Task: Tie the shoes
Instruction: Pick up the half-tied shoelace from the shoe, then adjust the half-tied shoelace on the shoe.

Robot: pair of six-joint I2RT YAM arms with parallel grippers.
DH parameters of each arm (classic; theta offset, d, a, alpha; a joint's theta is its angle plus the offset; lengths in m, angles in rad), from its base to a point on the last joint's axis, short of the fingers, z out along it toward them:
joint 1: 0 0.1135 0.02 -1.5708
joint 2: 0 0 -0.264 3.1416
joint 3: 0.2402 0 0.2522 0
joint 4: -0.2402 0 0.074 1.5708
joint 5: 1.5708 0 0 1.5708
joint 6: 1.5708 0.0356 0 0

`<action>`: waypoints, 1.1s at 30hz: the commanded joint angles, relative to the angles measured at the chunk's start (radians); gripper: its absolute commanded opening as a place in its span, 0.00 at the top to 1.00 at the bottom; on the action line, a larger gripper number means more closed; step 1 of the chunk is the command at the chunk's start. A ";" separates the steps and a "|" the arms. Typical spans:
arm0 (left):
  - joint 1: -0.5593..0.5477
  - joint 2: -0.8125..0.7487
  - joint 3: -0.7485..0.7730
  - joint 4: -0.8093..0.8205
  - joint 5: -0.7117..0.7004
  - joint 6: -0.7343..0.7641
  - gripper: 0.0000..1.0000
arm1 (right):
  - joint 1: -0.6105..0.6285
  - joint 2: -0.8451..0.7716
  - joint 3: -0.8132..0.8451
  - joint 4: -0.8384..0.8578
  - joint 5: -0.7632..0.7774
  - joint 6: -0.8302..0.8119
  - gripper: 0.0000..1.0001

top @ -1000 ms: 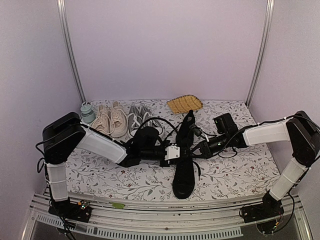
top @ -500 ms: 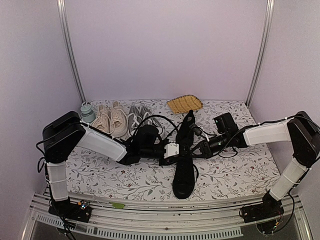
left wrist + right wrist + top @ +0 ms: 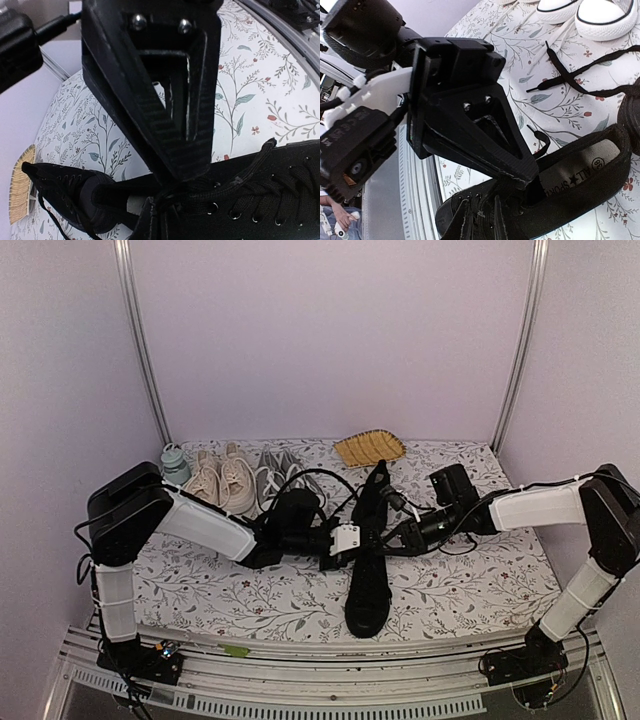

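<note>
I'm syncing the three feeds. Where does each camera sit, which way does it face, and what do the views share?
Top external: above and behind the bases, looking down and forward over the table; left arm and right arm show.
Left wrist: on the left arm, looking along the left tool onto the laces of the near black shoe.
Right wrist: on the right arm, looking along the right tool into that shoe's opening; the left arm's wrist shows.
Shared: all three see the near black shoe.
</note>
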 commanded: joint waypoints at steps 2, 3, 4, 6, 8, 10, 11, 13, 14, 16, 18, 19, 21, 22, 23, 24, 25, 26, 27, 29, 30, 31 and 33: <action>0.004 0.024 0.014 0.000 -0.017 0.004 1.00 | -0.030 -0.067 0.018 -0.001 -0.003 0.003 0.82; 0.004 0.024 0.015 0.000 -0.017 0.005 1.00 | -0.036 -0.064 0.018 -0.001 0.004 0.010 0.82; 0.004 0.024 0.014 0.000 -0.019 0.005 1.00 | -0.040 -0.057 0.018 -0.003 0.025 0.019 0.83; 0.002 0.024 0.014 0.001 -0.022 0.005 0.99 | -0.048 -0.033 0.015 -0.003 0.052 0.037 0.87; 0.001 0.024 0.014 0.000 -0.025 0.005 0.96 | -0.049 0.004 0.015 -0.001 0.064 0.051 0.90; -0.001 0.024 0.012 0.001 -0.028 0.005 0.94 | -0.049 0.033 0.019 0.006 0.054 0.061 0.91; -0.001 0.024 0.011 0.001 -0.030 0.006 0.93 | -0.049 0.041 0.017 0.014 0.051 0.066 0.91; -0.001 0.024 0.011 0.003 -0.031 0.003 0.89 | -0.049 0.051 0.009 0.044 0.035 0.075 0.91; -0.002 0.025 0.010 0.003 -0.033 0.003 0.87 | -0.049 0.059 0.004 0.065 0.020 0.081 0.91; -0.003 0.027 0.009 0.004 -0.034 0.003 0.84 | -0.048 0.079 0.002 0.095 -0.017 0.098 0.91; -0.003 0.030 0.011 0.004 -0.035 0.001 0.81 | -0.047 0.098 0.008 0.111 -0.033 0.105 0.91; -0.003 0.031 0.011 0.004 -0.035 0.002 0.80 | -0.047 0.103 0.008 0.123 -0.043 0.106 0.91; -0.004 0.033 0.011 0.004 -0.035 0.000 0.78 | -0.048 0.111 0.010 0.133 -0.059 0.113 0.91; -0.004 0.034 0.012 0.003 -0.035 0.000 0.78 | -0.048 0.117 0.011 0.132 -0.065 0.112 0.91; -0.004 0.036 0.011 0.003 -0.035 0.000 0.77 | -0.048 0.124 0.012 0.130 -0.072 0.110 0.91; -0.004 0.036 0.012 0.003 -0.035 0.000 0.77 | -0.048 0.130 0.011 0.126 -0.081 0.108 0.91; -0.004 0.037 0.012 0.002 -0.036 0.000 0.76 | -0.048 0.135 0.009 0.127 -0.091 0.107 0.91; -0.005 0.038 0.013 0.000 -0.035 0.001 0.75 | -0.046 0.137 0.008 0.131 -0.104 0.107 0.91; -0.005 0.038 0.014 -0.001 -0.035 0.002 0.75 | -0.046 0.138 0.005 0.137 -0.116 0.107 0.91; -0.006 0.037 0.015 -0.002 -0.032 0.000 0.75 | -0.045 0.133 0.001 0.144 -0.136 0.109 0.91; -0.007 0.039 0.015 -0.002 -0.031 0.000 0.74 | -0.045 0.133 0.003 0.145 -0.144 0.109 0.91; -0.007 0.040 0.016 -0.001 -0.031 0.000 0.74 | -0.043 0.135 0.005 0.146 -0.147 0.108 0.91; -0.008 0.044 0.018 -0.002 -0.033 0.000 0.73 | -0.041 0.145 0.011 0.149 -0.153 0.109 0.91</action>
